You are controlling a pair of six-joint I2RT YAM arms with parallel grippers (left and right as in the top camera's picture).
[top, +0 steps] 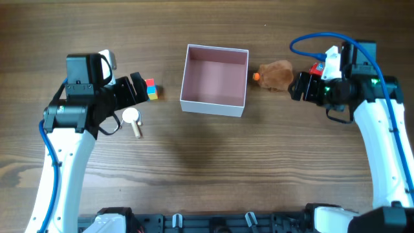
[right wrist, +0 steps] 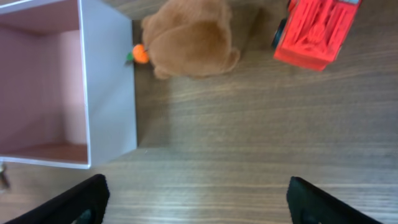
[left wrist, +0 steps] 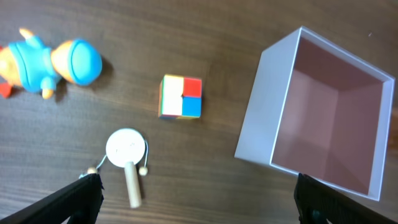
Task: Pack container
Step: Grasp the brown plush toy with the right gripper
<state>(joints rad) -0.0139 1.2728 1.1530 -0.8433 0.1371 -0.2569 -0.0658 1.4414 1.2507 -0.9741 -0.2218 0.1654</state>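
Note:
The container (top: 213, 103), a square white box with a pale pink inside, stands empty at the table's middle; it also shows in the left wrist view (left wrist: 267, 124) and the right wrist view (right wrist: 109, 93). A colourful cube (top: 151, 90) (left wrist: 181, 96) and a white wooden rattle drum (top: 132, 120) (left wrist: 127, 152) lie left of it. A brown plush toy (top: 275, 75) (right wrist: 189, 40) with an orange bit lies right of it, a red toy truck (right wrist: 314, 31) beyond. My left gripper (top: 137, 90) (left wrist: 196, 199) is open beside the cube. My right gripper (top: 299, 86) (right wrist: 196, 199) is open beside the plush.
A blue and orange toy figure (left wrist: 50, 62) lies left of the cube in the left wrist view, hidden under the left arm from overhead. Bare wooden table lies in front of the box.

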